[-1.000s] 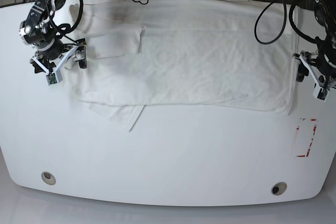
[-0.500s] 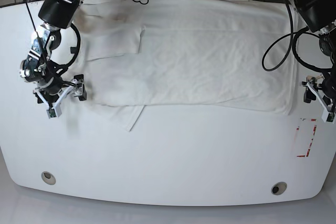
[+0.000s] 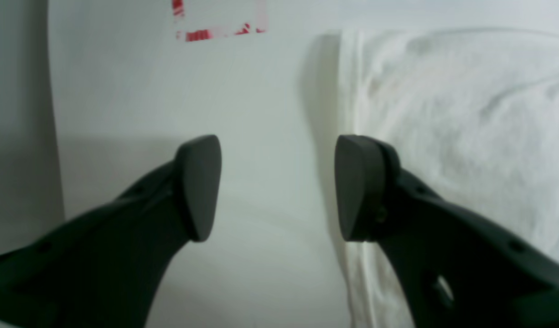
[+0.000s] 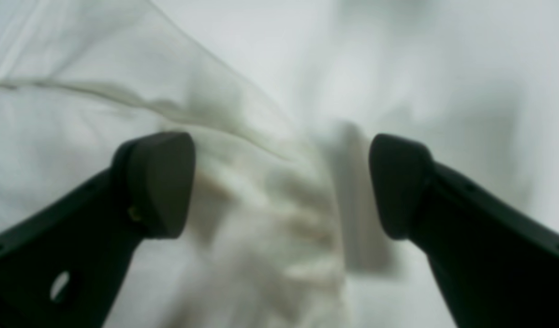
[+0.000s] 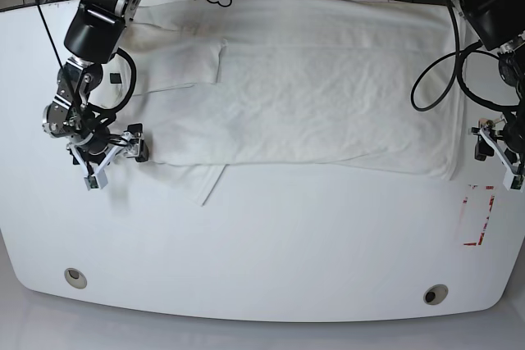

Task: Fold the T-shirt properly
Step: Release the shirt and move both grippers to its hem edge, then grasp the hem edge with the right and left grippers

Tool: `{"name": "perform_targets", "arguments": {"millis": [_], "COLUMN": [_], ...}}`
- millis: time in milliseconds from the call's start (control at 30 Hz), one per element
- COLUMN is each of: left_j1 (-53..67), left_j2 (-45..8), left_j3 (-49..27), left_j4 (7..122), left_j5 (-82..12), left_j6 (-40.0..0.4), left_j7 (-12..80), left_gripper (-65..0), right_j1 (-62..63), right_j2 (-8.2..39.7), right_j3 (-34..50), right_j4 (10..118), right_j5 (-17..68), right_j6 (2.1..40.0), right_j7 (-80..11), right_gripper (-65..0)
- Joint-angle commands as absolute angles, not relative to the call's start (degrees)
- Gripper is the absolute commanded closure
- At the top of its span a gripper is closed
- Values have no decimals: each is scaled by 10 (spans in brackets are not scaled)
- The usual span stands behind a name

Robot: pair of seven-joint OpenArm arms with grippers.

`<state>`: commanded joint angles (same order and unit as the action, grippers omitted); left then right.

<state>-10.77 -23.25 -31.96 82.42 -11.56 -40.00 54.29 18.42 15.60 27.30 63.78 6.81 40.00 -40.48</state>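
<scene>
The large white cotton T-shirt (image 5: 303, 96) lies folded into a long band across the far half of the white rounded table (image 5: 271, 243), a doubled flap poking out at its near edge. Only the base view shows this whole layout. The left wrist view shows the left gripper (image 3: 277, 187) with jaws apart over bare table, one fingertip (image 3: 354, 187) at the shirt's hemmed edge, a red-marked label (image 3: 220, 18) beyond. The right wrist view, blurred, shows the right gripper (image 4: 282, 184) spread wide over rumpled cloth at the shirt's other end. The near half of the table is open.
</scene>
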Motion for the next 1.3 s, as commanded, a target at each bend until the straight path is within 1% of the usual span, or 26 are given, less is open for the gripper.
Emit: {"name": "perform_targets", "arguments": {"millis": [167,433,567,800,1133,1233,1300], "left_j1": [-100,-97,-96,-86,-84,-84,-84], "left_j2": [-233,-233,-233,-233,-233,-233,-233], "left_j3": [-320,-320,-320,-320,-321,-321,-322], "left_j4": [824,824,824,824,824,824,824], "left_j5": [-116,-116,-116,-116,-116,-116,-116], "left_j6": [-400,-400,-400,-400,-400,-400,-400], "left_j7": [540,540,540,540,540,540,540], "left_gripper": [-372,-372,-372,-372,-372,-372,-372], "right_j1": [189,214,224,240,236,235,235], "right_j2": [143,139,139,139,119,116,108], "right_j3": [273,273,273,271,226,223,222], "right_j4": [638,618,596,548,543,543,543], "right_j5": [66,65,64,64,64,65,65], "right_j6": [400,400,400,400,400,400,400], "right_j7": [-400,-387,-385,-355,-353,-353,-353], "right_gripper": [-575,-575,-575,-575,-572,-539,-499]}}
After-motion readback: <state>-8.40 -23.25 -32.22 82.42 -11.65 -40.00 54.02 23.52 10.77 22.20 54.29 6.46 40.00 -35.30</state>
